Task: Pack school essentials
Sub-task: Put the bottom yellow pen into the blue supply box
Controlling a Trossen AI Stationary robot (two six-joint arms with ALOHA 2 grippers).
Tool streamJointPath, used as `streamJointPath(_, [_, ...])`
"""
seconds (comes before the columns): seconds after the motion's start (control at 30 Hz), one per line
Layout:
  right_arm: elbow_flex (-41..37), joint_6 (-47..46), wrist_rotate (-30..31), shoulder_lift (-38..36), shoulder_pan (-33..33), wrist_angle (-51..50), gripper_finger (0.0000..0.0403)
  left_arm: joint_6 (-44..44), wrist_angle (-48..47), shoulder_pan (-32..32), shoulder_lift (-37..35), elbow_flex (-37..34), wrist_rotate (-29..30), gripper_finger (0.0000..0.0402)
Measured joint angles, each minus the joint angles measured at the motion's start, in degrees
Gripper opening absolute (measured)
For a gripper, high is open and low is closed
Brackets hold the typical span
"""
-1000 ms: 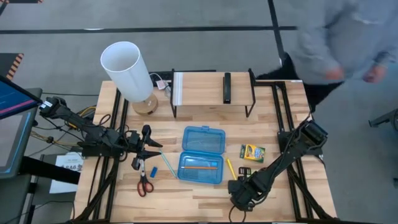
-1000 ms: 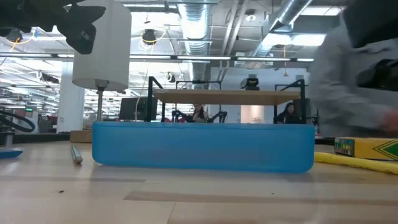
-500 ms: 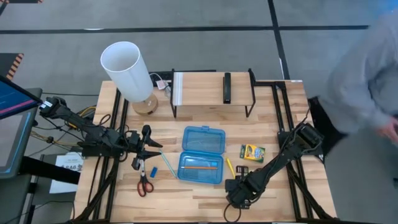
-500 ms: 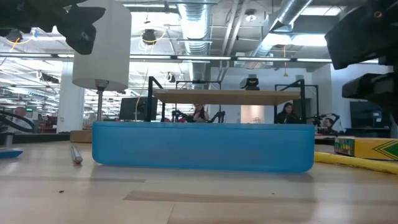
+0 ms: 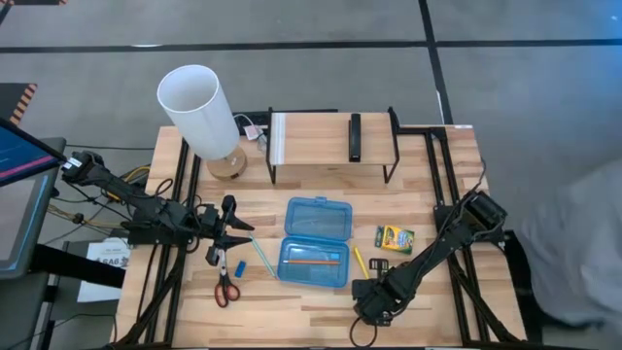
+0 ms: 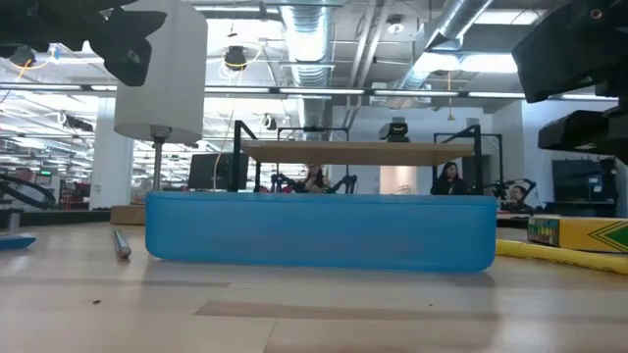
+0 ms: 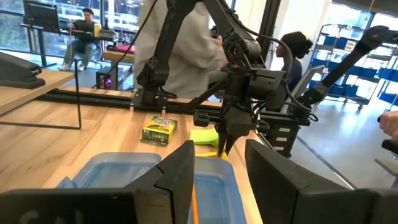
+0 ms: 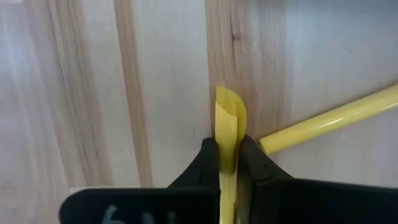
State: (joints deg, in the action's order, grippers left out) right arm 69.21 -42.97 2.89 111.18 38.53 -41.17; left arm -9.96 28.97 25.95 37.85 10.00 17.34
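Beside the case's (image 5: 316,242) right edge, the right gripper (image 8: 227,163) is clamped on a thin yellow piece (image 8: 229,134) held on edge just over the bench (image 5: 292,311), a yellow pencil (image 8: 329,118) lying beside it. An orange pencil (image 5: 315,261) lies in the case — crayons (image 5: 395,238) sit further right. Left gripper (image 5: 236,231) hovers above the scissors (image 5: 224,283), fingers (image 7: 180,171) apart, holding nothing.

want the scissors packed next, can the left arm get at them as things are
Probably yes. The scissors lie in the open on the table just beside the left gripper, which is open and empty. Nothing covers them; only the small eraser lies close by.
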Motion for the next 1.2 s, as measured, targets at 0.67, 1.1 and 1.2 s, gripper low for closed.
streamJointPath(0.67, [11.9, 5.5, 1.1, 0.4, -3.7, -7.4, 0.0034, -0.2, 0.0, 0.0, 0.0, 0.0, 0.0, 0.013])
streamJointPath(1.1, [18.1, 19.5, 6.4, 0.2, -14.6, 2.7, 0.0026, -0.9, 0.0, 0.0, 0.0, 0.0, 0.0, 0.013])
streamJointPath(1.2, [18.1, 22.2, 6.2, 0.5, -17.9, 5.9, 0.0019, -1.2, 0.0, 0.0, 0.0, 0.0, 0.0, 0.013])
